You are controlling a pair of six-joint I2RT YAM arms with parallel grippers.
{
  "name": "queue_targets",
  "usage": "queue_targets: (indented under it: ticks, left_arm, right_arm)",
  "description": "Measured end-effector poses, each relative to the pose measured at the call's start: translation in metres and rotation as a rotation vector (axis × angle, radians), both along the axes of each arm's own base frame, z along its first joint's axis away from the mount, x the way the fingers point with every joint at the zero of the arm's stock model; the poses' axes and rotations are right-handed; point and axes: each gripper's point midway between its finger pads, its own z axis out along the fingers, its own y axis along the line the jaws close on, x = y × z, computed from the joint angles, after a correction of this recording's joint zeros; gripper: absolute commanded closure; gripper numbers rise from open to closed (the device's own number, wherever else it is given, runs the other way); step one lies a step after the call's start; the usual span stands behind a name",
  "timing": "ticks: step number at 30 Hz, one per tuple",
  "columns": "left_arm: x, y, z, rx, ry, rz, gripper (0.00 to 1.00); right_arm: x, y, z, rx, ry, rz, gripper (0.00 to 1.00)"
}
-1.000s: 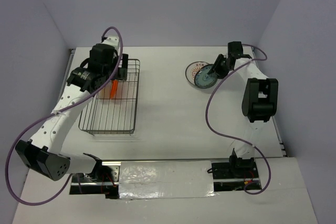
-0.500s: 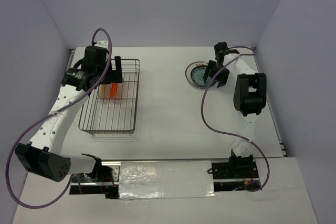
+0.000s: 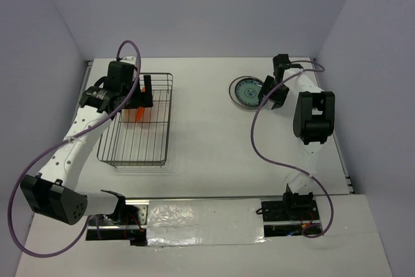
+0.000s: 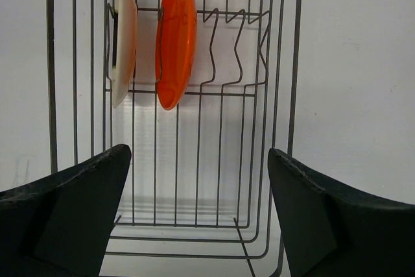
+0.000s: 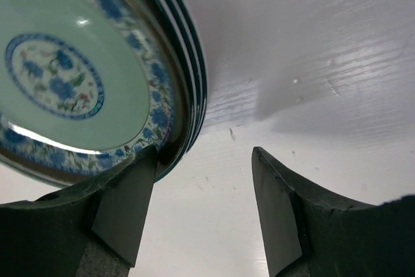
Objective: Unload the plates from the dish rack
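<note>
The silver wire dish rack [image 3: 133, 141] stands at the table's left. Two of the plates stand on edge in its far dividers: an orange one [image 4: 176, 40] and a cream-tan one [image 4: 123, 37]. My left gripper [image 4: 200, 154] hovers above the rack, short of these two, wide open with only rack wires between its fingers. At the far right, a teal patterned plate [image 5: 71, 89] lies flat on a stack of plates [image 3: 248, 91]. My right gripper [image 5: 204, 154] is open and empty just right of the stack. Its left finger [image 5: 130, 205] stands by the stack's rim.
The rack's other dividers [image 4: 224, 50] hold nothing. Bare white tabletop [image 3: 207, 134] lies between the rack and the stack. Purple cables loop off both arms [image 3: 259, 128]. Grey walls close in the table at the back and sides.
My right gripper opened and let go of the teal plate, which went from tilted to flat on the stack; the gripper then drew off to the right. The left gripper shifted slightly over the rack.
</note>
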Motion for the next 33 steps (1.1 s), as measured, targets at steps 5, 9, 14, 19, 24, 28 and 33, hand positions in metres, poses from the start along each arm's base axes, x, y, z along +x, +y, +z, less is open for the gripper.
queue_targets:
  ticks: [5, 9, 14, 19, 24, 28, 33]
  left_arm:
    - [-0.004, -0.002, -0.004, -0.009, 0.011, -0.014, 0.0]
    - [-0.008, -0.005, -0.007, -0.024, 0.019, -0.032, 0.0]
    - [-0.011, -0.007, -0.009, -0.032, 0.024, -0.048, 0.0]
    - [-0.013, -0.007, -0.008, -0.018, 0.026, -0.067, 0.01]
    - [-0.017, -0.004, -0.009, -0.004, 0.029, -0.077, 0.0]
    - [-0.021, -0.002, -0.012, 0.003, 0.044, -0.079, 0.01]
    - [-0.023, -0.002, -0.018, 0.006, 0.061, -0.082, 0.01]
  right_arm:
    - [-0.002, 0.011, 0.004, 0.062, -0.045, 0.021, 0.35]
    - [0.008, 0.014, 0.017, 0.081, -0.102, 0.02, 0.38]
    - [0.02, 0.016, 0.035, 0.091, -0.175, 0.007, 0.41]
    - [0.032, 0.011, 0.042, 0.067, -0.201, -0.001, 0.44]
    - [0.036, 0.008, 0.04, 0.046, -0.207, 0.0, 0.51]
    - [0.036, 0.007, 0.04, 0.042, -0.207, -0.001, 0.49]
    - [0.034, 0.002, 0.035, 0.032, -0.199, -0.011, 0.44]
